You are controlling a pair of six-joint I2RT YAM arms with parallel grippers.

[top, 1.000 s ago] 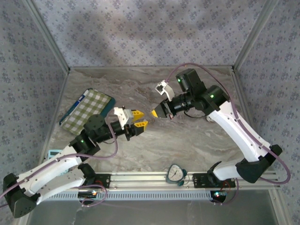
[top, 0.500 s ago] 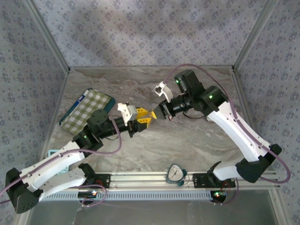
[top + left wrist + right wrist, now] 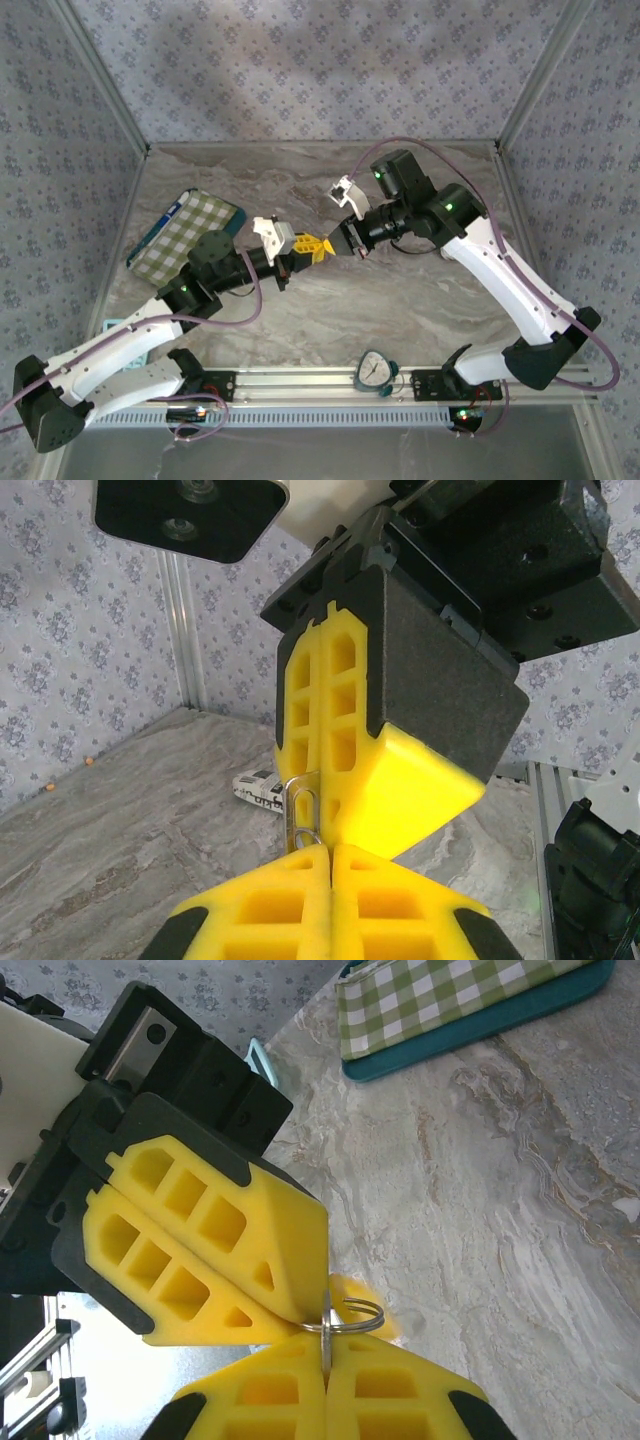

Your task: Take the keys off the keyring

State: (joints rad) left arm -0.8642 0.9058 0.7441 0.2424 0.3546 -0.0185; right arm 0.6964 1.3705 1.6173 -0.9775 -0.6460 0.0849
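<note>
Above the middle of the marble table my two grippers meet tip to tip. The left gripper is shut on the thin wire keyring. A flat metal key hangs on that ring, with its slotted end showing in the left wrist view. The right gripper is shut on this key, seen edge-on between its yellow fingers. A blurred yellow-orange piece hangs just behind the ring; I cannot tell what it is.
A green-checked pouch on a teal base lies at the table's left. A small white printed packet rests on the marble below the right arm. A round timer sits on the front rail, and patterned walls enclose the table.
The left arm has moved right and up to the right gripper, and its open jaws have shut on the keyring. The right gripper has hardly moved.
</note>
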